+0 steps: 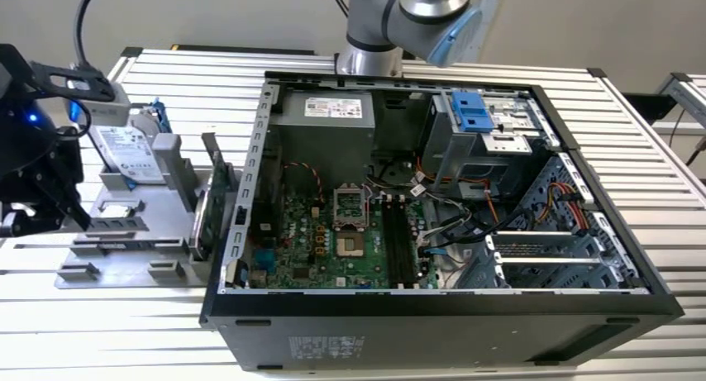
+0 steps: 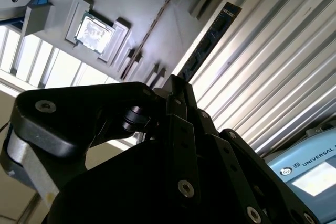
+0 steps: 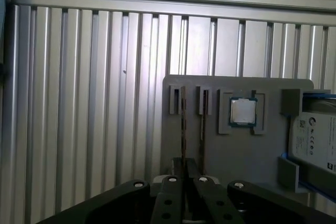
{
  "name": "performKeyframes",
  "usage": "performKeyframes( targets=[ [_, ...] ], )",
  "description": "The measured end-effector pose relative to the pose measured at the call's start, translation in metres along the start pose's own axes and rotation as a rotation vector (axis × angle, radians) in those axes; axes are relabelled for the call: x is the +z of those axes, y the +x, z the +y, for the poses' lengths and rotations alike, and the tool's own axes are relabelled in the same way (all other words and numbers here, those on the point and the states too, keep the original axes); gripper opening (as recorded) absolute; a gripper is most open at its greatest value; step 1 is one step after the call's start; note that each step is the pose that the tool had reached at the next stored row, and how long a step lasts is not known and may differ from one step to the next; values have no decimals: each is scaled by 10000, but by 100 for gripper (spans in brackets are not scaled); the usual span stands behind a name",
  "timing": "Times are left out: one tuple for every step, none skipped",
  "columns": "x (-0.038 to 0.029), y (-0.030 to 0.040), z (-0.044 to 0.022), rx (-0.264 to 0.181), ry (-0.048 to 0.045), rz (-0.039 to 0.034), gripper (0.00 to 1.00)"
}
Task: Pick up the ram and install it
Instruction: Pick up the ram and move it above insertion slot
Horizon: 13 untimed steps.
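Gripper (image 3: pixel 184 170) was over the grey holder (image 3: pixel 247 156), and the jaws were closed. A ram (image 3: pixel 184 124) stick was held on edge between the jaws. It ran straight out from the jaw line, its long axis in plane with the gap. The open computer case (image 1: pixel 441 307) sat well apart, toward the exterior view's right.

We log the computer case (image 1: pixel 441 315) on the counter (image 1: pixel 640 133), with the tray (image 3: pixel 236 156) just beside it on the exterior view's left. On the tray: hard drive (image 1: pixel 124 152) at the back, processor (image 3: pixel 243 111) before it, ram (image 2: pixel 210 40) slotted near the processor. The expansion card (image 1: pixel 218 183) stands between these and the case.
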<state>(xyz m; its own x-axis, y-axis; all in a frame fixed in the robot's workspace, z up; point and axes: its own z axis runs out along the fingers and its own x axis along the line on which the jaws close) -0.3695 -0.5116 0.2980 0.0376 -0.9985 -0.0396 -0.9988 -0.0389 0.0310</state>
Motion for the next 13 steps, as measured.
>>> performKeyframes(
  targets=[
    [-7,0,1,0,1,0,0],
    [-14,-1,1,1,0,0,0],
    [-19,-1,1,1,0,0,0],
    [-25,-1,1,1,1,-1,0],
    [-32,-2,2,1,0,0,0],
    [-38,-2,2,1,0,0,0],
    [-44,-2,2,3,0,0,0],
    [-49,-2,2,5,1,-1,0],
    [-56,-2,2,7,0,0,0],
    [-63,-3,2,9,0,0,0],
    [-70,-3,3,9,0,0,0],
    [-78,-2,2,7,1,0,0],
    [-87,-3,2,7,0,1,0]
  ],
)
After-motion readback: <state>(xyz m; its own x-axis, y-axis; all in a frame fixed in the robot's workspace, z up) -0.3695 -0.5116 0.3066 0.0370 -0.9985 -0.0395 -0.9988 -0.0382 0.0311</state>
